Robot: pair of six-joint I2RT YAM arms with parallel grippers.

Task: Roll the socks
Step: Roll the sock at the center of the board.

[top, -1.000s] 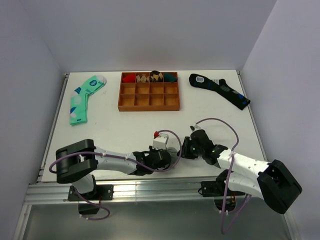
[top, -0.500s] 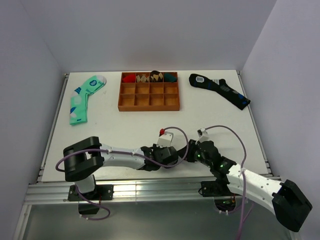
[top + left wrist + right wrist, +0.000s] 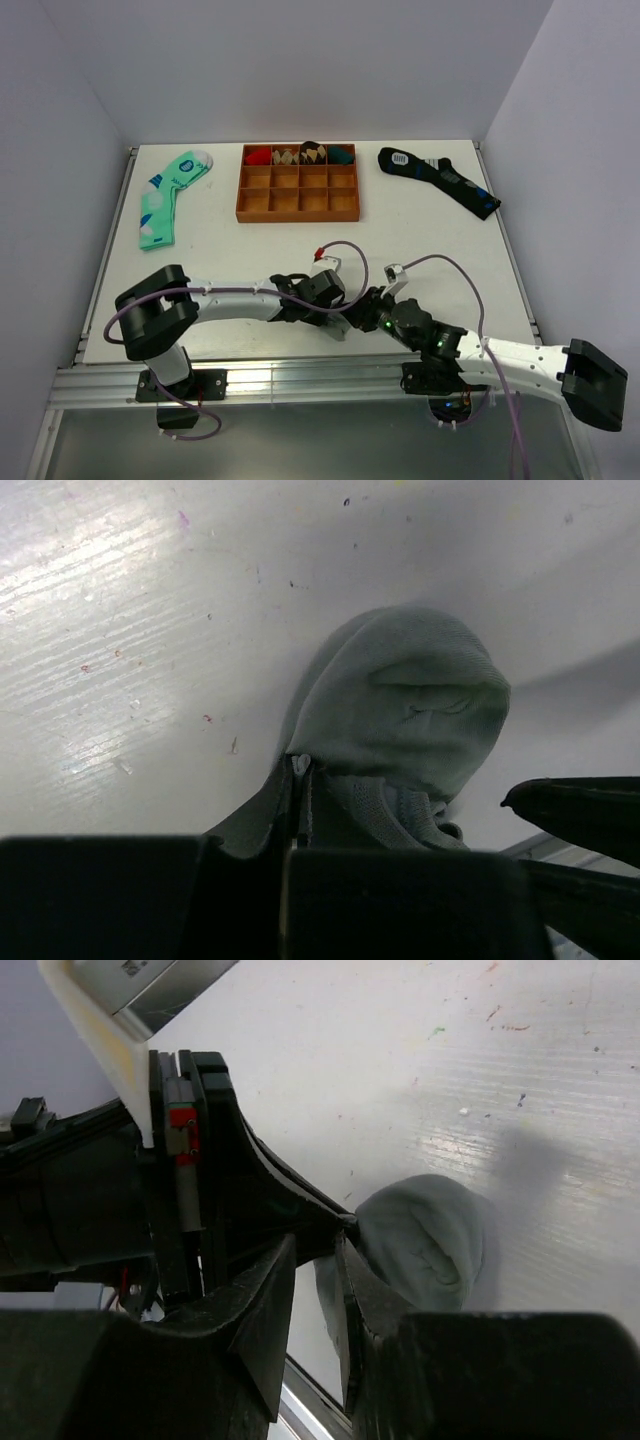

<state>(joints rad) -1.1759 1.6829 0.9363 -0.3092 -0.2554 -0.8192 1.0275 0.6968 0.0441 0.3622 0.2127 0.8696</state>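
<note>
The light-grey socks (image 3: 410, 705) lie bunched into a rounded bundle on the white table near its front edge. They also show in the right wrist view (image 3: 430, 1240). My left gripper (image 3: 300, 772) is shut, pinching a fold of the socks' edge. In the top view it (image 3: 345, 316) meets my right gripper (image 3: 367, 313), and the two hide the socks there. My right gripper (image 3: 315, 1248) is narrowly open, and a flap of the socks hangs against its right finger (image 3: 355, 1295). The left gripper's tip touches that spot.
A wooden compartment tray (image 3: 300, 208) with rolled socks in its back row stands at the far middle. A mint-green patterned sock (image 3: 165, 198) lies far left and a dark navy sock (image 3: 440, 180) far right. The table's metal front rail (image 3: 300, 375) runs just in front of the grippers.
My right arm has risen a little and reached left along the front edge. My left gripper has barely moved, and both grippers now meet at the socks.
</note>
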